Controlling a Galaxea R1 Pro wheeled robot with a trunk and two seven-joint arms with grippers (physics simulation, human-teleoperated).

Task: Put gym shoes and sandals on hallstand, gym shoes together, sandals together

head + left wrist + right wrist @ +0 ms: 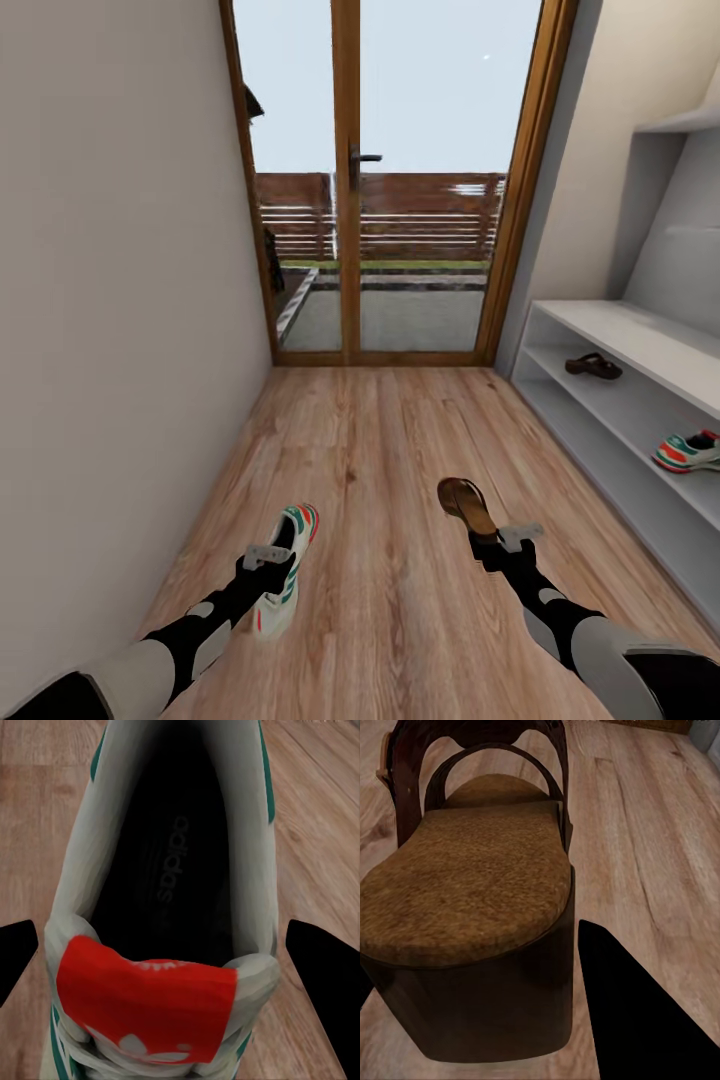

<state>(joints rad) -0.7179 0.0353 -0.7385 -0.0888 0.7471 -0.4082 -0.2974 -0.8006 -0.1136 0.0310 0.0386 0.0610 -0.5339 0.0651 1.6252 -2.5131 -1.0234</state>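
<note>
Where pincer (472,1020) grips, sandal (472,900) heel half-hidden.

White sneaker (172,870) with teal stripes, red tongue; brown sandal (472,915).

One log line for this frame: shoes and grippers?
left gripper: open over floor sneaker | right gripper: at floor sandal, grip unclear | rack: one sneaker, one sandal

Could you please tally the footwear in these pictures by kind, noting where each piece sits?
Gym shoes: 2, one on the floor at the left gripper, one on the rack's upper shelf.
Sandals: 2, one at the right gripper, one on the upper shelf.
Total: 4.
</note>
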